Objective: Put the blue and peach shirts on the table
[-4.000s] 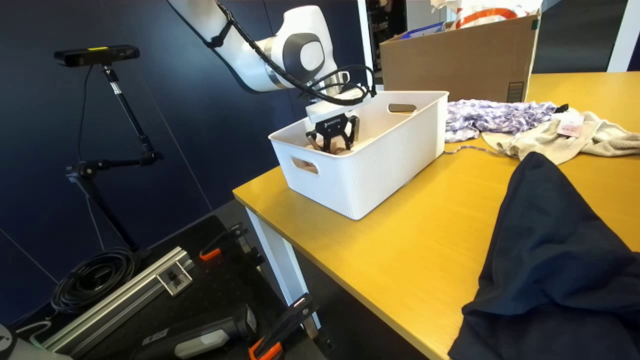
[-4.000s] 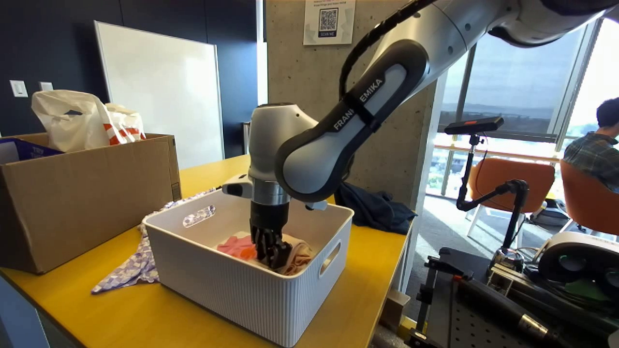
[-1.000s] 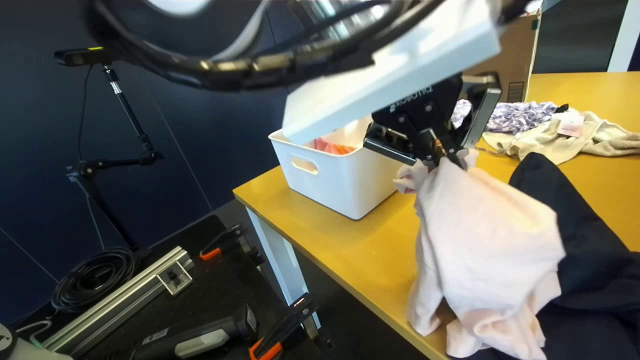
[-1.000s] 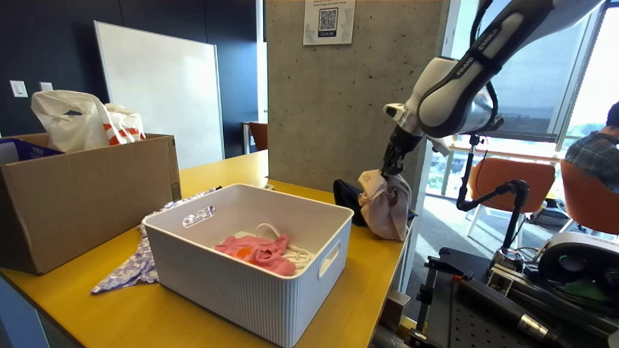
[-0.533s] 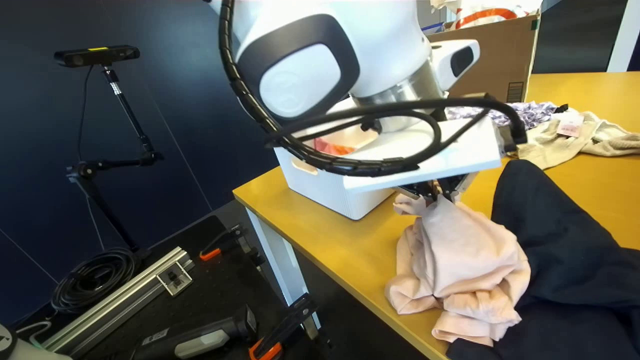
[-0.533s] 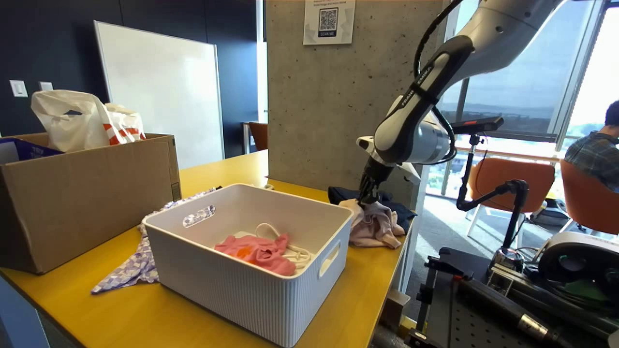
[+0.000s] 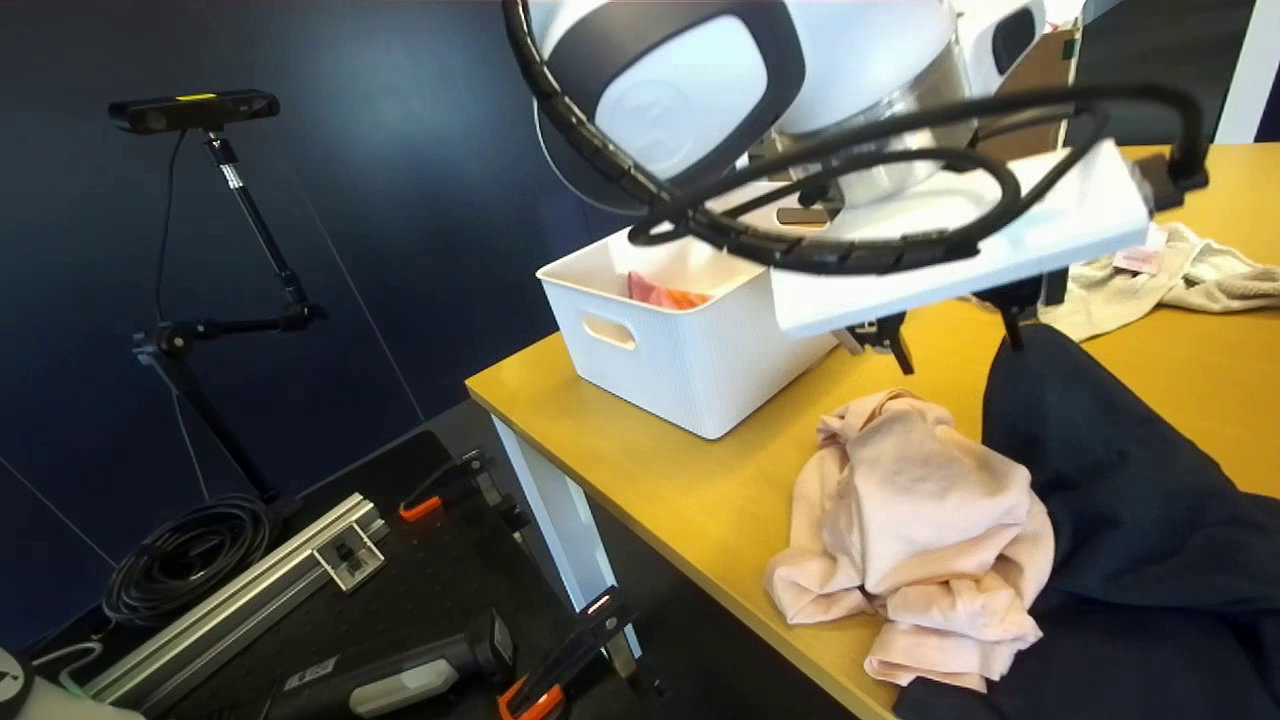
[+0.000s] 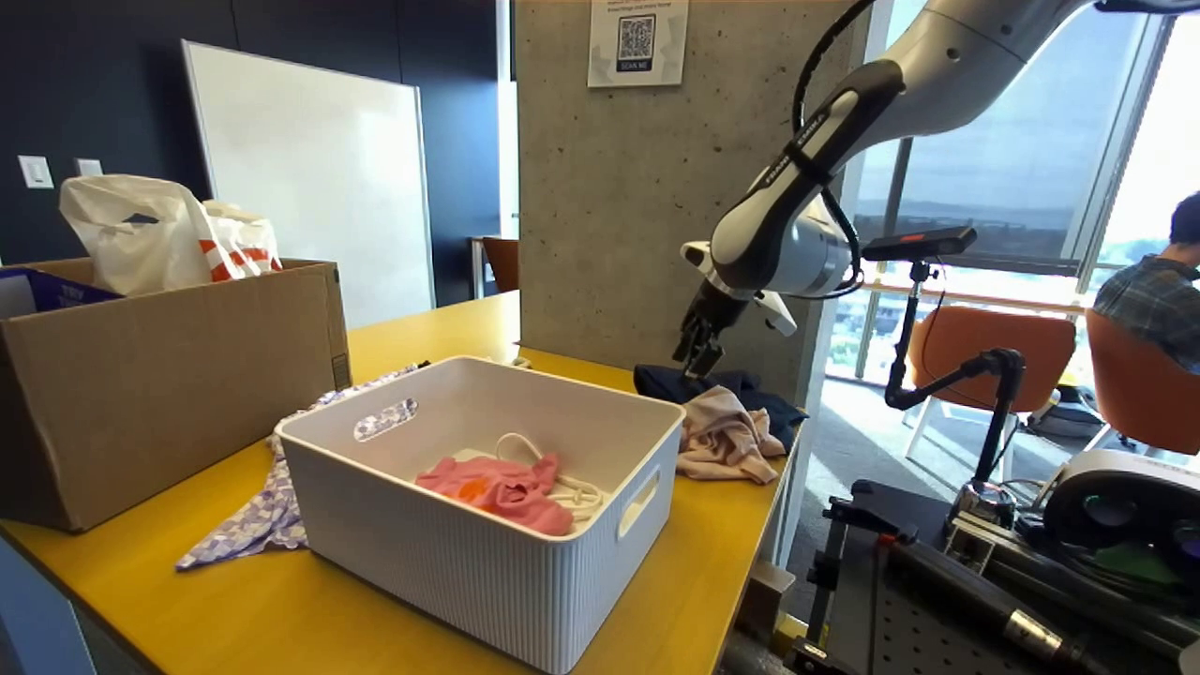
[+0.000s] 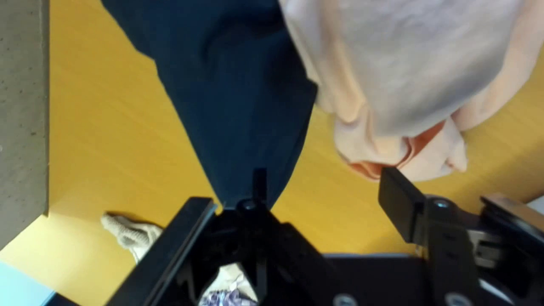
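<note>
The peach shirt lies crumpled on the yellow table near its edge, touching the dark blue shirt. Both also show in the other exterior picture, the peach shirt in front of the blue shirt. My gripper is open and empty, a little above the table and apart from the peach shirt. In the wrist view the fingers stand wide apart. The peach shirt and the blue shirt lie beyond them, with bare table between the fingertips.
A white basket stands on the table with a pink garment and a white cord inside. A cardboard box with plastic bags, a purple-patterned cloth and a cream garment are also there. A concrete pillar rises beside the shirts.
My gripper was in the basket, then held the peach shirt hanging over the table and lowered it beside the blue shirt. Now it has opened, let go and risen a little.
</note>
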Robot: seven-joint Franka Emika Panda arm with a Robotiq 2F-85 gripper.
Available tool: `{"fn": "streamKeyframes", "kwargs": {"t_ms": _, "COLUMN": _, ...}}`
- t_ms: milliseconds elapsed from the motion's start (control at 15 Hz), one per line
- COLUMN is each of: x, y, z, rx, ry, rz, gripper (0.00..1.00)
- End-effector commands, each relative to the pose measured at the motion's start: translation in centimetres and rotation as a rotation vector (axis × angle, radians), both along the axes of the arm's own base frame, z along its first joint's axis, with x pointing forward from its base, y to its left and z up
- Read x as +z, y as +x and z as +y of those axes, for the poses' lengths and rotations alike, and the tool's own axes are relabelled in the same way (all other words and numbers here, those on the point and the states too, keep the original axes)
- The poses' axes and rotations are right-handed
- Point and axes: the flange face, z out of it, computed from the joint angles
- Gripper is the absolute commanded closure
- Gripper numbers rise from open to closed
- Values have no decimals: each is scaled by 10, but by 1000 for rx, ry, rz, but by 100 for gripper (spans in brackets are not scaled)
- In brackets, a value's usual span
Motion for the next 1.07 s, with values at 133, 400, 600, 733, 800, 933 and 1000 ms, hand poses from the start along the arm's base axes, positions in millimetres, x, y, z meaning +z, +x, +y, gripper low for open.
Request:
{"fn": "streamKeyframes", "kwargs": {"t_ms": 133, "x": 99, "y": 31, "z": 56, "rx": 108, "ry": 8, "rz": -45, "gripper": 0}}
{"fn": "streamKeyframes", "kwargs": {"t_ms": 400, "x": 142, "y": 40, "z": 119, "rx": 149, "ry": 104, "rz": 45, "gripper": 0}}
{"fn": "streamKeyframes", "kwargs": {"t_ms": 600, "x": 157, "y": 46, "z": 159, "rx": 193, "ry": 199, "rz": 88, "gripper": 0}}
{"fn": "streamKeyframes", "kwargs": {"t_ms": 733, "x": 155, "y": 60, "z": 183, "rx": 256, "ry": 235, "rz": 96, "gripper": 0}}
{"fn": "streamKeyframes", "kwargs": {"t_ms": 800, "x": 155, "y": 65, "z": 190, "rx": 278, "ry": 246, "rz": 101, "gripper": 0}}
{"fn": "streamKeyframes", "kwargs": {"t_ms": 933, "x": 154, "y": 79, "z": 205, "rx": 315, "ry": 260, "rz": 114, "gripper": 0}}
{"fn": "streamKeyframes", "kwargs": {"t_ms": 1000, "x": 153, "y": 83, "z": 209, "rx": 328, "ry": 267, "rz": 125, "gripper": 0}}
